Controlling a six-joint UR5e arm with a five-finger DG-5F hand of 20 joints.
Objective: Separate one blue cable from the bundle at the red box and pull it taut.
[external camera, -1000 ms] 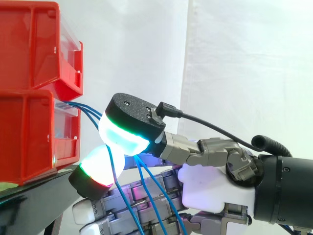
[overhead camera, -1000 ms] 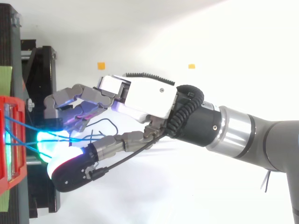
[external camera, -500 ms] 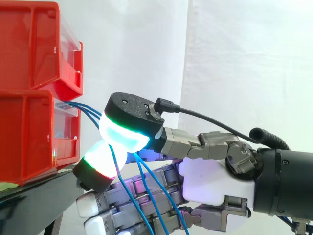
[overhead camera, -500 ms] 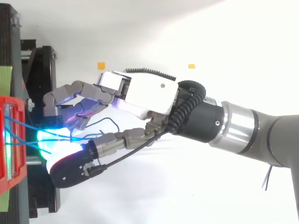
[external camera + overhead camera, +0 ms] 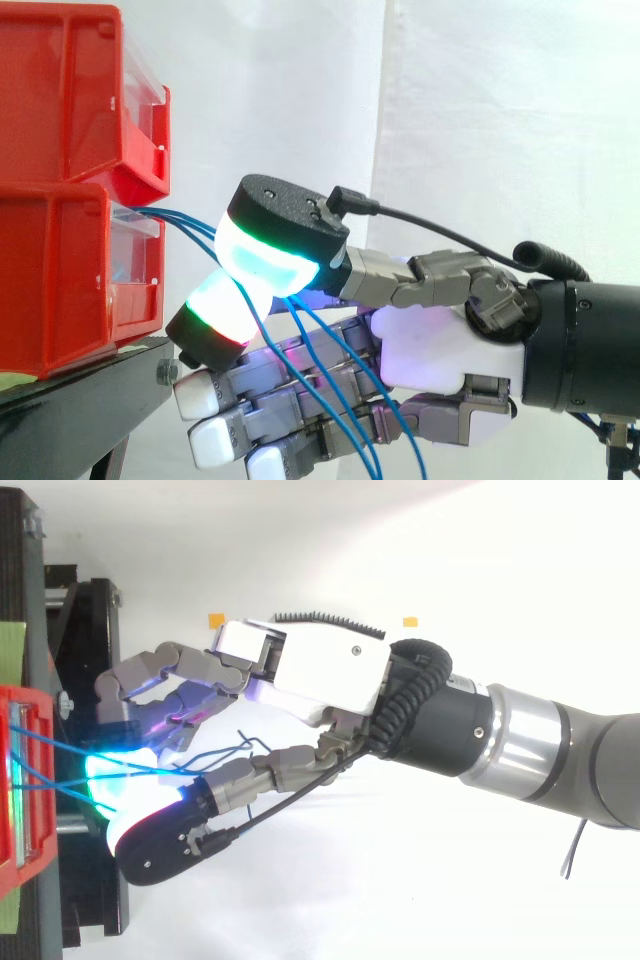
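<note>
Several blue cables [image 5: 185, 221] between pinching fingers [image 5: 265, 262]

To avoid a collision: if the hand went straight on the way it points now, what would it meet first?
Probably the lower red bin, at the front where the blue cables come out; the hand points left at it. Its lower fingers may meet the black stand instead; depth is unclear.

Lab test rig: white curtain [image 5: 500, 120] backdrop, red bins [image 5: 60, 230], black stand [image 5: 70, 405].
</note>
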